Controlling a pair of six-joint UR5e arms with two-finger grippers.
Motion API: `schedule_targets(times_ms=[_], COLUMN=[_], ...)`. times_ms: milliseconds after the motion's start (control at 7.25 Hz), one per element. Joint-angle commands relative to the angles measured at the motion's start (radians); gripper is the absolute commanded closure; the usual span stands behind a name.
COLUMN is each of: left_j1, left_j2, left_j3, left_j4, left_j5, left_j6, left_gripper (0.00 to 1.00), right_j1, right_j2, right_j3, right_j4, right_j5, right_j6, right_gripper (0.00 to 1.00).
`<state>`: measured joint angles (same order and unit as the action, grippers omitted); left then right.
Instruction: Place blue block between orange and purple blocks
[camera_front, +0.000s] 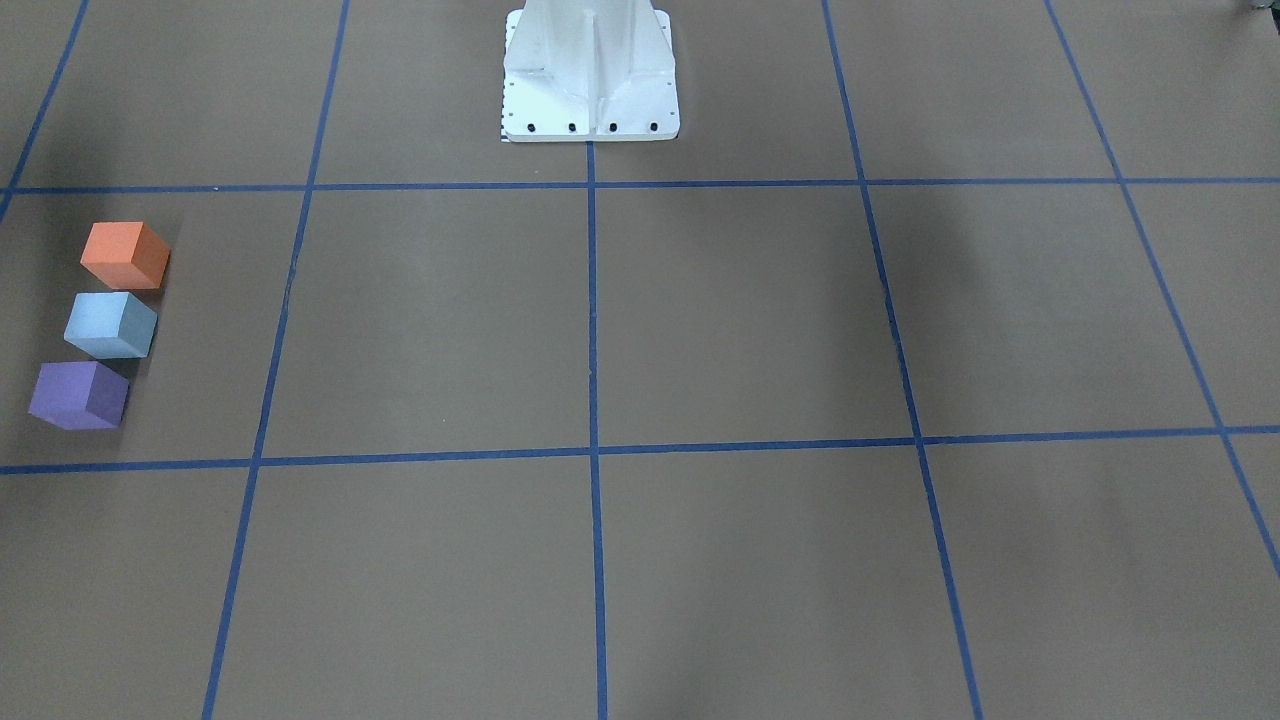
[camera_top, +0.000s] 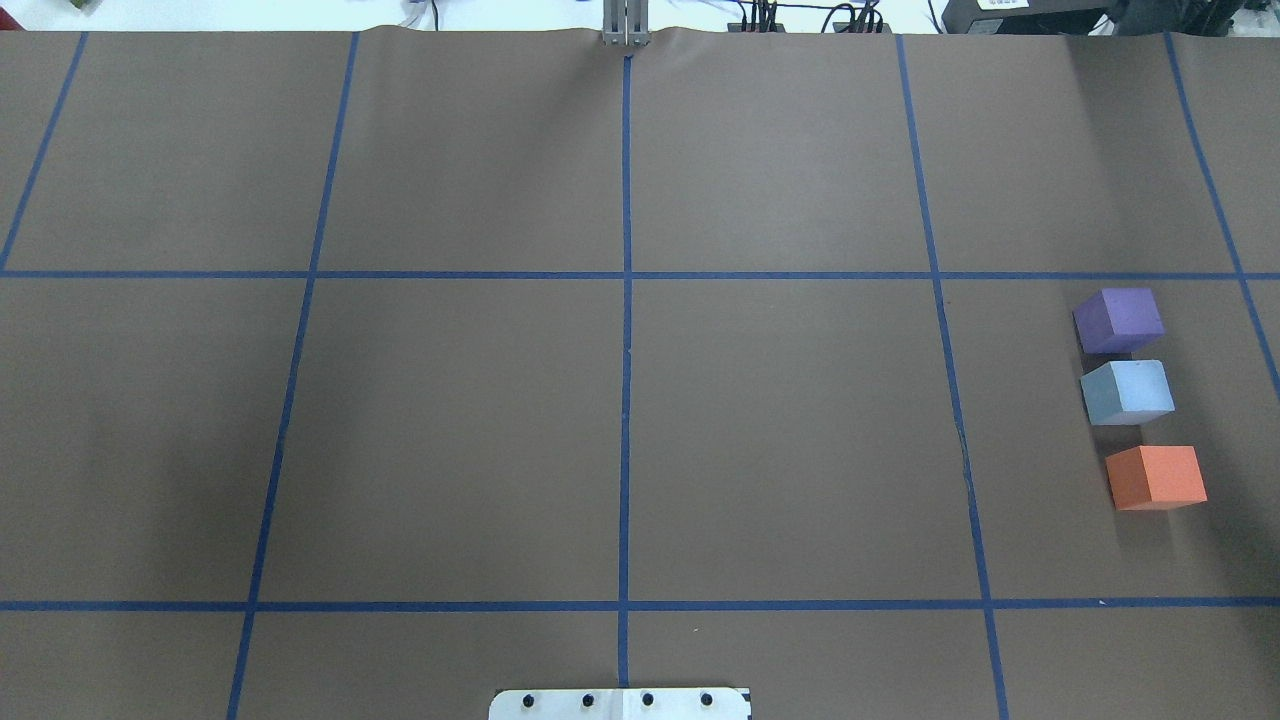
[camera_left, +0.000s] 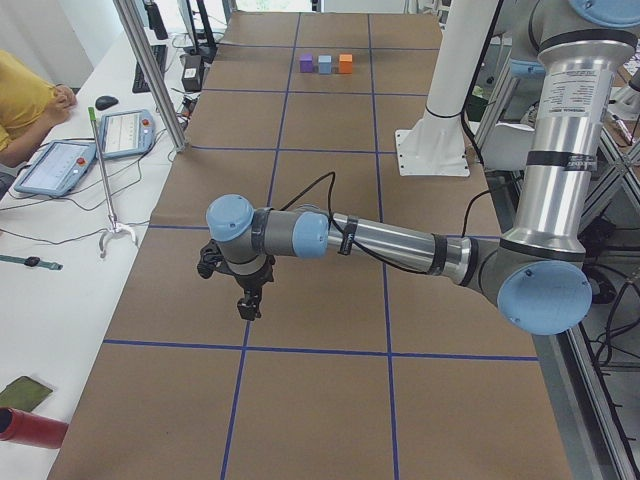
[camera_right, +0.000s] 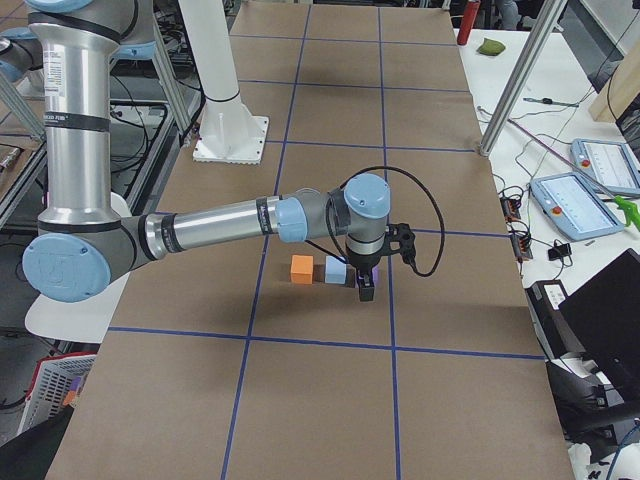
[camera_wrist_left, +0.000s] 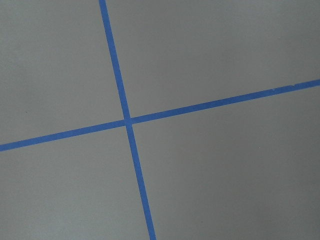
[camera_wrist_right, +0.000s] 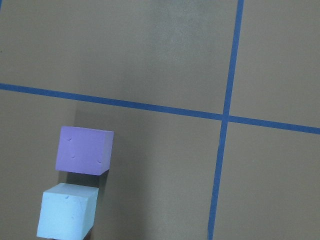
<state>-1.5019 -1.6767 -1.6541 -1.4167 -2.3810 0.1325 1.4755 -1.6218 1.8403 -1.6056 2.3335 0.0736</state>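
Observation:
The blue block (camera_top: 1127, 392) stands on the brown table in a row between the purple block (camera_top: 1118, 320) and the orange block (camera_top: 1155, 477), with small gaps on both sides. The row also shows in the front view, with orange (camera_front: 125, 255), blue (camera_front: 110, 325) and purple (camera_front: 78, 395). The right wrist view looks down on the purple (camera_wrist_right: 83, 150) and blue (camera_wrist_right: 66, 211) blocks. My right gripper (camera_right: 366, 290) hangs above the purple end of the row and my left gripper (camera_left: 245, 305) hangs over bare table far from it. Both are wide open.
Blue tape lines (camera_top: 626, 350) divide the brown table into squares. The white robot base (camera_front: 590, 75) stands at the table's middle edge. Tablets (camera_left: 60, 165) and an operator sit beside the table in the left side view.

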Motion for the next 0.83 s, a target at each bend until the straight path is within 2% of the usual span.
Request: schedule_targets(times_ms=[0,690], left_j1=[0.0,0.0], left_j2=[0.0,0.002], left_j3=[-0.004,-0.013], left_j4=[-0.001,-0.018], left_j5=[0.0,-0.001], left_j6=[-0.001,-0.002], left_gripper=[0.0,0.0], right_j1=[0.006,0.025], right_j2=[-0.007,-0.049], right_j3=[0.0,0.02], right_j4=[-0.002,0.003], right_j5=[0.004,0.004], right_j6=[0.0,-0.029], right_gripper=[0.0,0.0])
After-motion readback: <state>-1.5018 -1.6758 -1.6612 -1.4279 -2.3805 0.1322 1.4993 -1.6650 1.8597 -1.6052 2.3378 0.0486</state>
